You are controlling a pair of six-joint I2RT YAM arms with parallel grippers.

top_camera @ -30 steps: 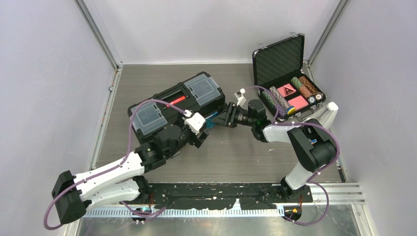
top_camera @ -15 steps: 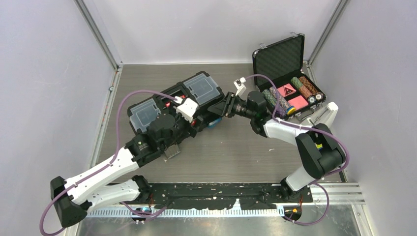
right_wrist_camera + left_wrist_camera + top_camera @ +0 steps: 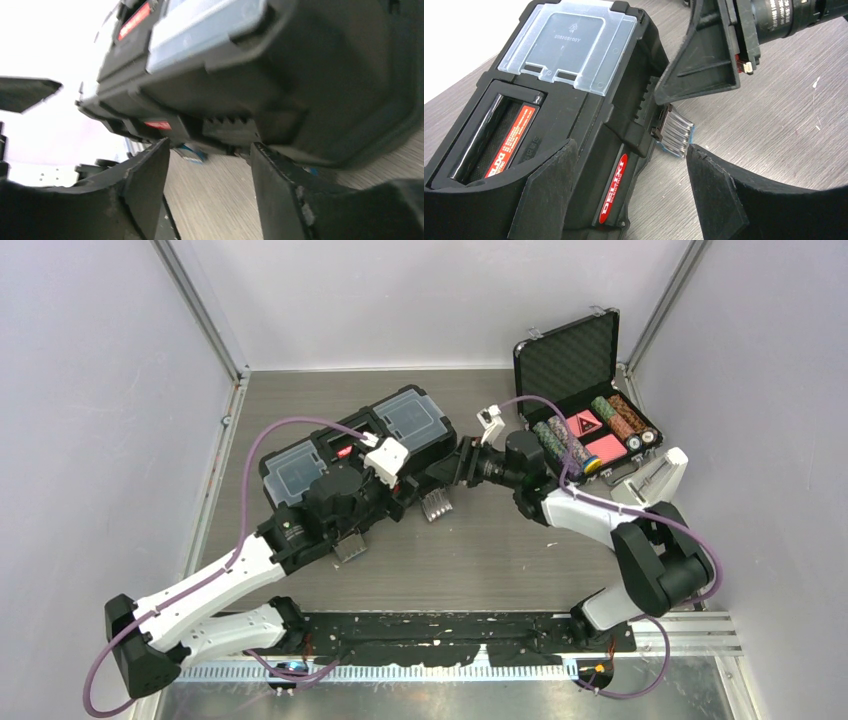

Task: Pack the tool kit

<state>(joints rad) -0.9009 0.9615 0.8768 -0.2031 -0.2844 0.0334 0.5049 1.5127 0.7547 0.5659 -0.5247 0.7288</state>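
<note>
Latching looks like our step: the toolbox (image 3: 405,425) sits closed, mid-surface (image 3: 480,550). Left end effector (image 3: 630,147) and right end effector (image 3: 209,145) are spread, empty, beside its loose latch (image 3: 674,136); next we press it home.

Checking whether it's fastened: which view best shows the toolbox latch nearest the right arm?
Left wrist view: the latch is close and sharp, swung out from the toolbox. The top view shows it small, flipped down; the right wrist view gives only a blur.
</note>
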